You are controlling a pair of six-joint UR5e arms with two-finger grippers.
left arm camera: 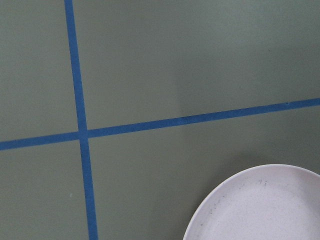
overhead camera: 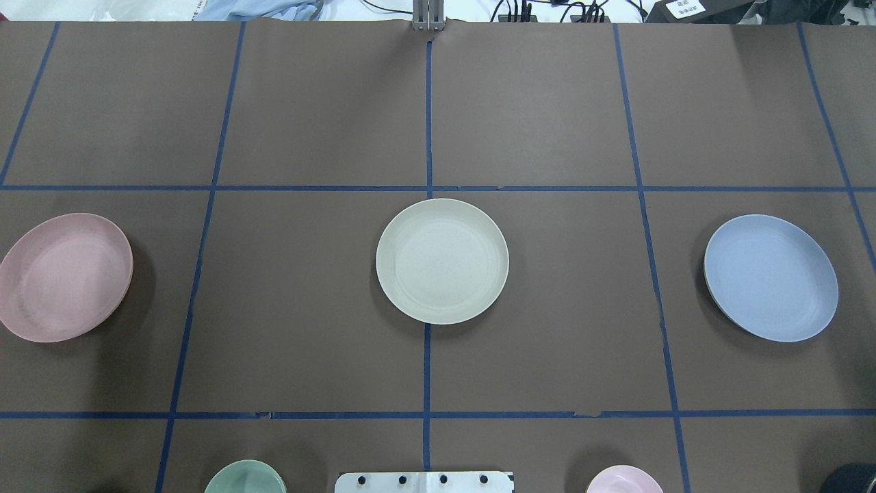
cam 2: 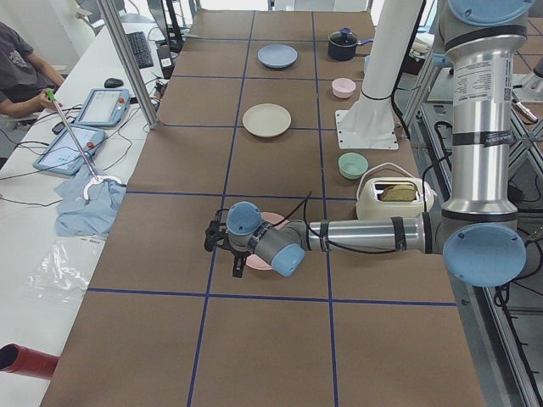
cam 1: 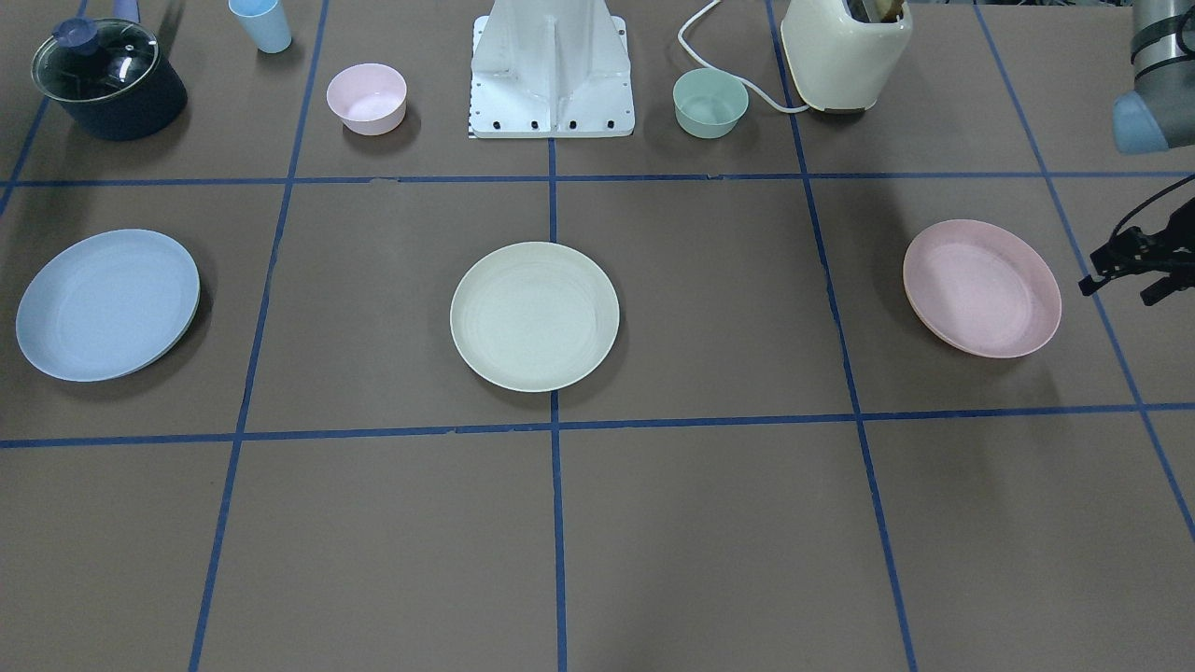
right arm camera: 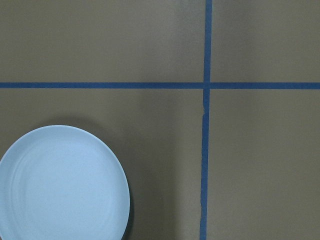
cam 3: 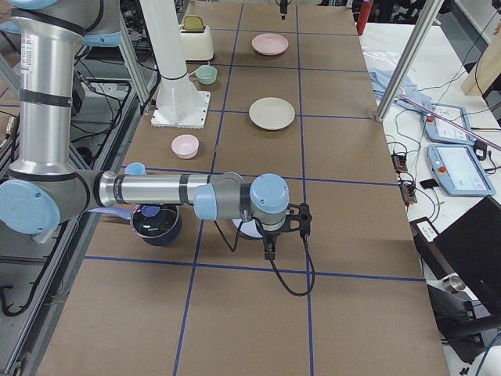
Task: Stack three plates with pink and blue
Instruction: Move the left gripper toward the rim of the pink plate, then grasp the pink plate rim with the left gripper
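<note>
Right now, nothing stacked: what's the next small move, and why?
Probably lower the left gripper onto the rim of the pale pink plate and grip it. All three plates lie apart; that gripper hangs beside the pink one, and the cream-green plate in the middle, with the light blue plate beyond, looks a likely base.

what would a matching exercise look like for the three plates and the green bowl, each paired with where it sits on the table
Column A
1. pink plate
2. blue plate
3. cream-green plate
4. green bowl

Column B
a. far out on the robot's right side
b. beside the toaster, not touching it
c. far out on the robot's left side
d. on the centre tape line, out in front of the robot's base

Pairs: 1-c, 2-a, 3-d, 4-b
</note>
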